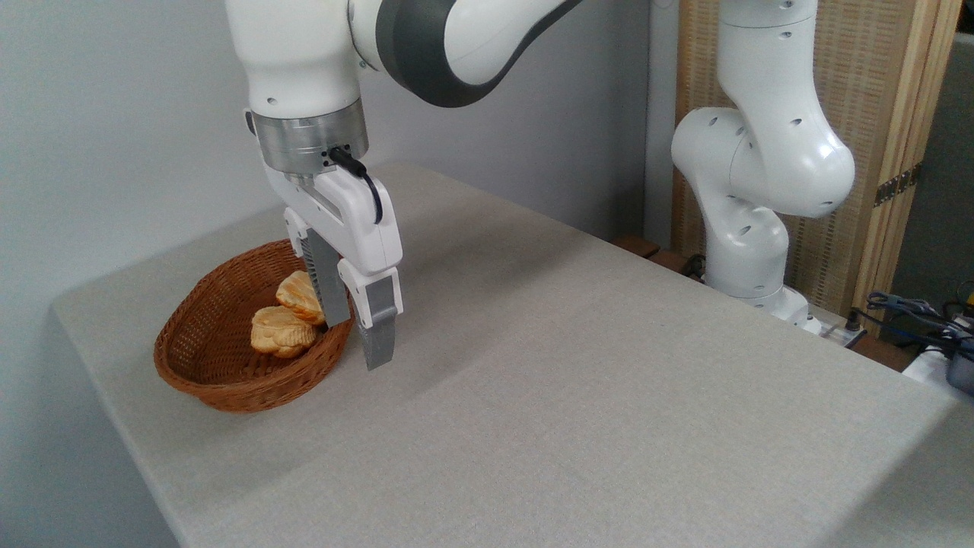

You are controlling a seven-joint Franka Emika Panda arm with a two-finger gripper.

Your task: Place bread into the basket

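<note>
Here, gripper (356, 333) seen pointed straight down, turned edge-on to camera, fingers spread apart with nothing held between. Near finger (377, 326) hung outside right rim of basket (199, 364); far finger overlapped with rim, position inside or outside not determinable. Wrist held vertical, forearm carried up and right out of frame. No legible writing or brand marks found. Bread (284, 331) found lying inside basket, toward right side. Basket set on grey table (578, 380), near left corner.
</note>
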